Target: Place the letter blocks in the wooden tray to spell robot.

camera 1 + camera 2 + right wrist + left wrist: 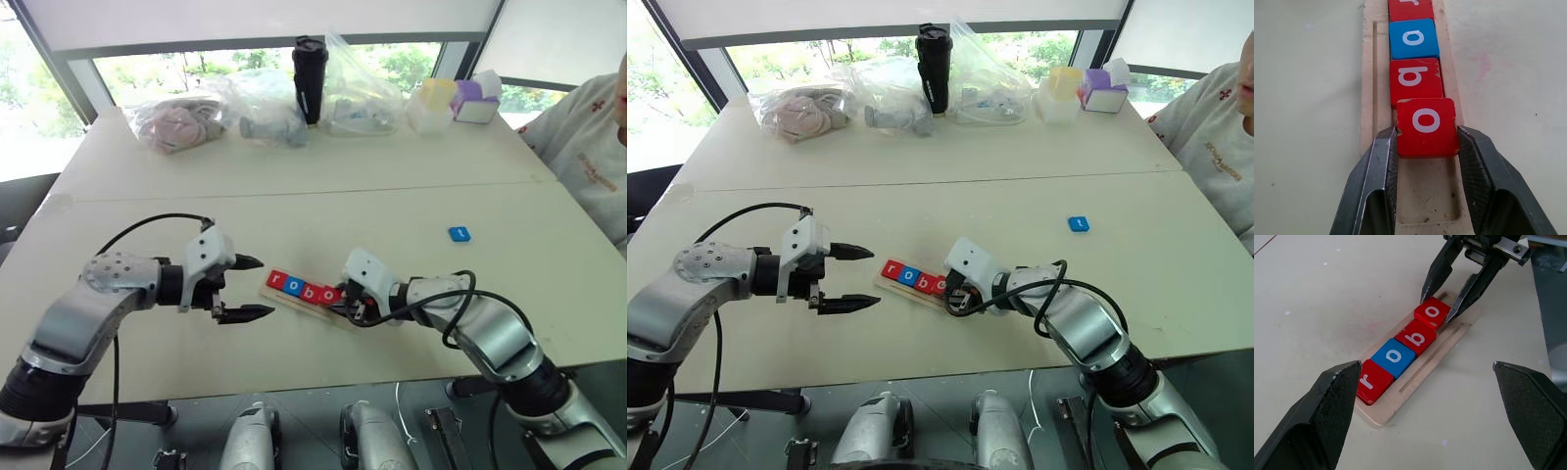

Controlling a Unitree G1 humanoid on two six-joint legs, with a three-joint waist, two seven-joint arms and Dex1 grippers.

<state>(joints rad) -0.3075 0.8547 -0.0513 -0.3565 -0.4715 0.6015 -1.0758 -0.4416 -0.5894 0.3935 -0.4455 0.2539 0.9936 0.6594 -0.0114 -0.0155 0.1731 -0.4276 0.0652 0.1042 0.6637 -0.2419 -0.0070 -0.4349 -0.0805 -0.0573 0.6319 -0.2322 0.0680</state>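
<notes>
The wooden tray lies mid-table, slanting between my two grippers. In its groove sit a red "r" block, a blue "o" block and a red "b" block in a row. My right gripper is shut on a red "o" block, one finger on each side, with the block held just above its place in the tray. My left gripper hovers open just left of the tray's "r" end, holding nothing. A blue "t" block lies alone on the table, far right of the tray.
Along the table's far edge stand clear plastic bags, a black tumbler and a tissue box. A person's sleeve shows at the right. A seam crosses the table behind the tray.
</notes>
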